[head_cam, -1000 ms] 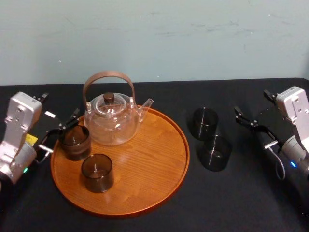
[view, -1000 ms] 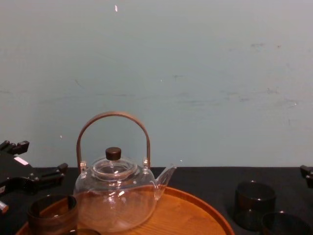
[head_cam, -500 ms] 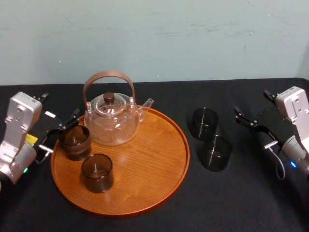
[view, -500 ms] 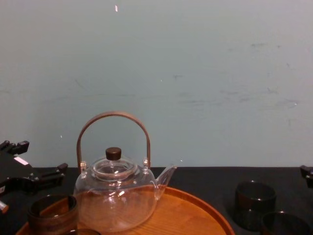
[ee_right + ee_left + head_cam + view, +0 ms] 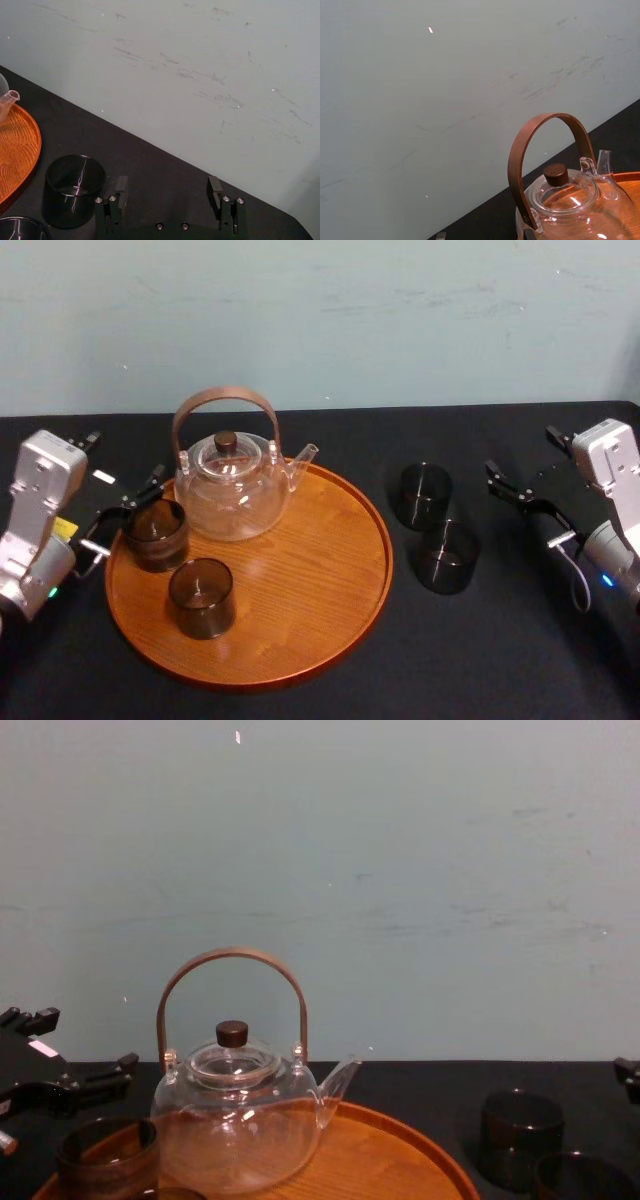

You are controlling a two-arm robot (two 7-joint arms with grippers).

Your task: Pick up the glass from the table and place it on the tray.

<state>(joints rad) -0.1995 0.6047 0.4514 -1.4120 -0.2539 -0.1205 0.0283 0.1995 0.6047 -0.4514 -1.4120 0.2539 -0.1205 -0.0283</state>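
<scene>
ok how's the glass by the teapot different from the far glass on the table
The tray glass, beside the teapot, stands on the tray; the far glass stands on the black table. The tray glass looks brown against the wood, the far glass nearly black. The open left gripper is close to the tray glass; the open right gripper is beside the far glass, not touching. Both are upright, smoky cylinders.
</scene>
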